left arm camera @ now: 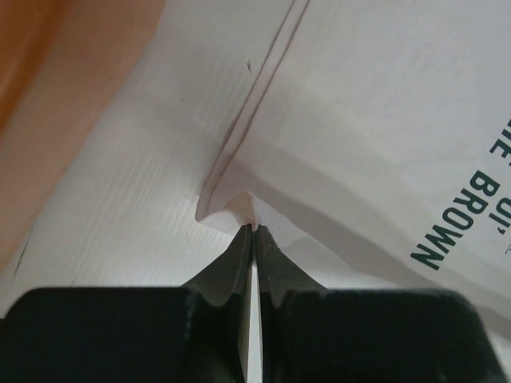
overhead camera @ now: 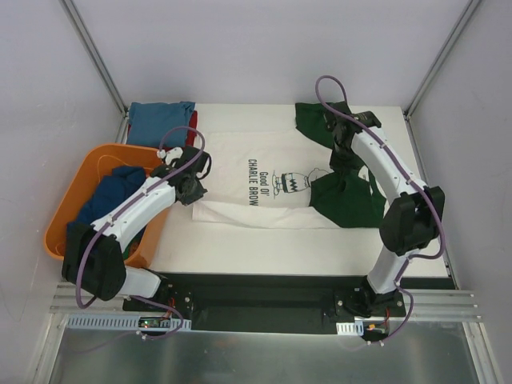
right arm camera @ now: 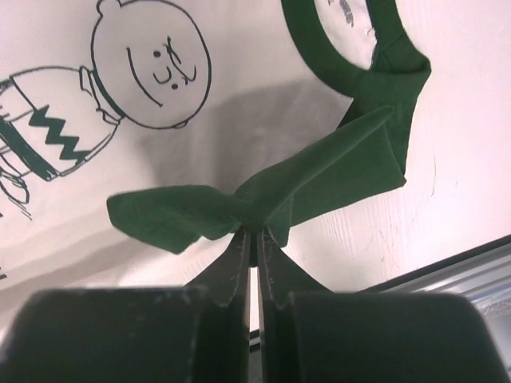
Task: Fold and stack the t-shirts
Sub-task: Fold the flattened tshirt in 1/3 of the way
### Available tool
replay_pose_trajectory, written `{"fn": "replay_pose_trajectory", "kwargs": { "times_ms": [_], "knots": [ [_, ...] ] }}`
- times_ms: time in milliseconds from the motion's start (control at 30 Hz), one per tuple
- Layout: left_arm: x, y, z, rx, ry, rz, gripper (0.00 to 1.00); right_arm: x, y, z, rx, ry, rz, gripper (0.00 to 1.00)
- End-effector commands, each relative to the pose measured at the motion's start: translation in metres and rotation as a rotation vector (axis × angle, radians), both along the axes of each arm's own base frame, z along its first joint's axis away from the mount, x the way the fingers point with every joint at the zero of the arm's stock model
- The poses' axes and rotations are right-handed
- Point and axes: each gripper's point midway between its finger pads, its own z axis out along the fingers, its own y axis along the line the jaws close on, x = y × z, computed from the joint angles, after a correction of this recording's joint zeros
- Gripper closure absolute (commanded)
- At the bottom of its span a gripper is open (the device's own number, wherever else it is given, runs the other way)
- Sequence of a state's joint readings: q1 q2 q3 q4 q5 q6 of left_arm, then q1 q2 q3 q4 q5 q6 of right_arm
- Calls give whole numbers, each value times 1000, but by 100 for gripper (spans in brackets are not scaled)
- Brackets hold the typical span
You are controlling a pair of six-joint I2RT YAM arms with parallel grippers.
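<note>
Spread cream cloth t-shirt (overhead camera: 232, 172) with Charlie Brown print: left gripper (left arm camera: 253, 232) clamps its hem edge between closed fingertips; right gripper (right arm camera: 254, 234) likewise pinches the bunched dark green sleeve (right arm camera: 319, 171).

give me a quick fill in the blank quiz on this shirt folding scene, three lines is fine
1. The left pincer is shut on the cream t-shirt's hem corner, on the side nearest the orange ____.
2. The right pincer is shut on that shirt's dark ____ sleeve.
3. The shirt's print reads Charlie ____.

Missing words: basket; green; Brown.
</note>
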State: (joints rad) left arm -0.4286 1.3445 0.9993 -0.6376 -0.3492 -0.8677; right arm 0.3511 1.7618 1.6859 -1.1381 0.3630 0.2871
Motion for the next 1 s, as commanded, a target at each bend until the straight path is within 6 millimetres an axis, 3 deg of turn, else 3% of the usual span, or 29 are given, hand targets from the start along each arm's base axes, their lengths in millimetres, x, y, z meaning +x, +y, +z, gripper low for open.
{"fn": "replay_pose_trajectory", "kwargs": {
  "times_ms": [0,333,467,633,733,767,867,900,967],
  "knots": [
    [20,9,7,54,-7,14,100,27,-12,18,-19,-87,-23,99],
    [40,17,-3,98,24,50,100,68,-16,17,-19,-126,9,99],
    [46,21,-3,103,23,67,100,79,-20,8,-4,-109,-28,99],
    [53,21,-10,120,48,60,98,99,-11,4,34,-135,-1,99],
    [62,15,-7,112,45,41,84,119,-3,-1,58,-175,20,98],
    [64,15,-7,113,43,37,74,124,-2,-9,55,-161,20,97],
    [70,11,2,98,21,26,62,138,1,-17,52,-159,27,91],
    [71,5,7,68,14,8,48,141,2,-18,52,-157,32,89],
    [80,-4,22,37,-23,-21,32,146,3,-18,54,-165,32,71]
  ]
}}
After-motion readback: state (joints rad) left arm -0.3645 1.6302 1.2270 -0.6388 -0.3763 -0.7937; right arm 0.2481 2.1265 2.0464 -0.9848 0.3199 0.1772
